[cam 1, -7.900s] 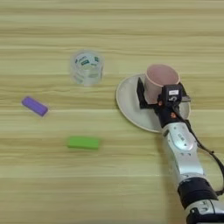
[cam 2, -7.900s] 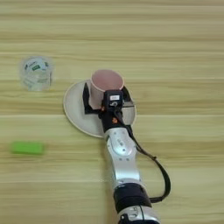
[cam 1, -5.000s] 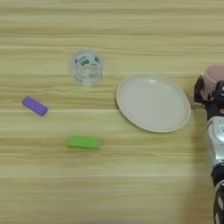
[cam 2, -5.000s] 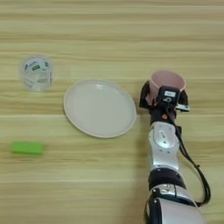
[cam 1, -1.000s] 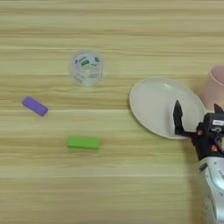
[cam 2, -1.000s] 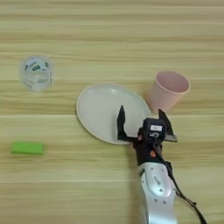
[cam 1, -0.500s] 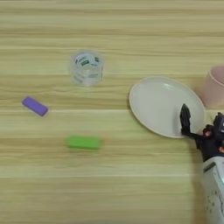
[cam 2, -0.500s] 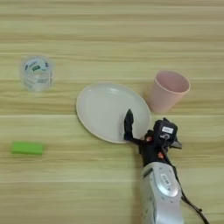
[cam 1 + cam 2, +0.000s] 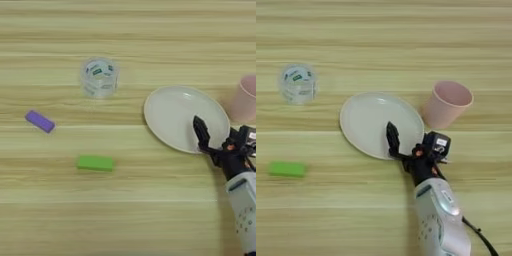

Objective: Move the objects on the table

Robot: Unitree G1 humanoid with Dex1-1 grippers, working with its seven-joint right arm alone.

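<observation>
One finger (image 9: 392, 136) of the right gripper (image 9: 411, 147) lies over the plate (image 9: 368, 120) near rim, jaws look apart, empty; seat rim between them before closing.

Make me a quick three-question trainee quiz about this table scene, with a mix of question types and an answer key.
1. True or false: the pink cup stands on the plate.
2. Which thing lies nearest the robot's left edge of the table?
A. green block
B. purple block
C. tape roll
3. Fill in: one black finger of the gripper lies over the near rim of the ____.

Key: 1 false, it stands on the table beside the plate; 2 B; 3 plate.
</observation>
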